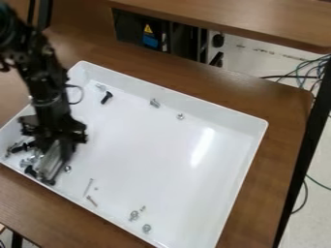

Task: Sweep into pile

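The pincer (53, 162) hangs over the lower-left part of the white tray (148, 160) on the wooden surface (284, 121), beside the thickest cluster of bolts (26, 159). Whether it is spread, pressed together or pinching something I cannot tell; that patch is blurred, and the pale, long shape there may be part of it or a tool.

The next sweep probably turns on the two thin screws, which lie below and to the right of the pincer. The upper screw (88, 187) stands steeply, leaning right at its top; the lower screw (92, 201) slants down to the right. Bringing them in likely calls for a push up and left.
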{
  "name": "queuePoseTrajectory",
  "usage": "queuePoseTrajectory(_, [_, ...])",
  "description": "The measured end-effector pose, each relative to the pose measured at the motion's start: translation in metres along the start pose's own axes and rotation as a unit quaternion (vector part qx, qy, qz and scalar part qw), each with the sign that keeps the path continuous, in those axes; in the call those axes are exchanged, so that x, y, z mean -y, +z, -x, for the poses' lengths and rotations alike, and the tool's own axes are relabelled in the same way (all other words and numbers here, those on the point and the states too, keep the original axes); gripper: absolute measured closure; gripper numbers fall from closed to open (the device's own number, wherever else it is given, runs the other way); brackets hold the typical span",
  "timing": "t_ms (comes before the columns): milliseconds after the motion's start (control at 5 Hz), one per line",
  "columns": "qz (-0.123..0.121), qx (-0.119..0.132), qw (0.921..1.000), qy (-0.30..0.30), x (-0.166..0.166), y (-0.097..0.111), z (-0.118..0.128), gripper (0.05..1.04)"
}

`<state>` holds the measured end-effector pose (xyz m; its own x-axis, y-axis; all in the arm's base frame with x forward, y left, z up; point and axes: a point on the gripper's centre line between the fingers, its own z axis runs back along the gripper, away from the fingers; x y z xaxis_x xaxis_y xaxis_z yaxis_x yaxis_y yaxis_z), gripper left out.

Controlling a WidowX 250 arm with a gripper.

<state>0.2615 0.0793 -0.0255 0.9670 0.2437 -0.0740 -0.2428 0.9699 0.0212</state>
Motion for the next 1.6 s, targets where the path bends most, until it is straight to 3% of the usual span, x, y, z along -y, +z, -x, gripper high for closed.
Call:
queuePoseTrajectory(200, [0.010, 0.017, 0.9997, 0.014, 0.031, 0.016, -0.017, 0.731])
queuePoseTrajectory(400, [0.016, 0.026, 0.9986, 0.044, 0.040, 0.004, -0.037, 0.731])
queuePoseTrajectory(600, [0.000, 0.022, 0.9945, 0.102, 0.039, -0.011, -0.049, 0.731])
queuePoseTrajectory(800, [0.006, 0.022, 0.9926, 0.120, 0.040, -0.014, -0.053, 0.685])
queuePoseTrajectory(1000, [0.004, 0.044, 0.9907, 0.129, 0.040, -0.015, -0.056, 0.350])
queuePoseTrajectory(1200, [-0.005, 0.023, 0.9908, 0.134, 0.043, 0.013, -0.043, 0.085])
queuePoseTrajectory(1400, [-0.061, -0.003, 0.9924, 0.106, 0.073, 0.044, -0.035, 0.071])
queuePoseTrajectory(1600, [-0.066, 0.023, 0.9968, 0.040, 0.121, 0.058, -0.026, 0.081])
